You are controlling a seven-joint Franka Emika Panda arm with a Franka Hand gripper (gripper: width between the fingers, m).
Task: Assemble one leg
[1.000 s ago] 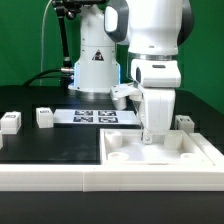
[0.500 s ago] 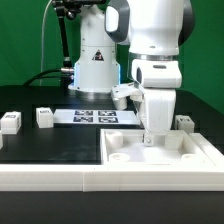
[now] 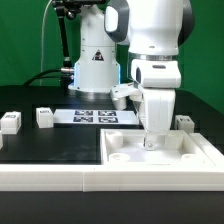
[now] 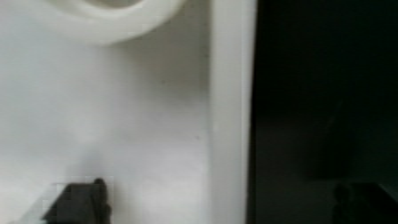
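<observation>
The large white plate [image 3: 120, 158] with raised rim and corner sockets lies at the front of the table. My gripper [image 3: 152, 138] hangs low over the plate's far rim, near its far corner on the exterior view's right. In the wrist view my gripper [image 4: 217, 205] is open; its dark fingers [image 4: 75, 200] stand wide apart, one over the white plate [image 4: 125, 120], the other over the black table beyond the rim. A round socket [image 4: 116, 15] shows there. Small white tagged legs stand on the table: three [image 3: 10, 122] [image 3: 44, 117] on the exterior view's left and one [image 3: 184, 123] on the right. None is held.
The marker board [image 3: 95, 116] lies flat behind the plate, in front of the arm's base [image 3: 95, 65]. The arm's white body [image 3: 158, 60] stands above the plate's far side. A white ledge [image 3: 60, 180] runs along the table's front edge.
</observation>
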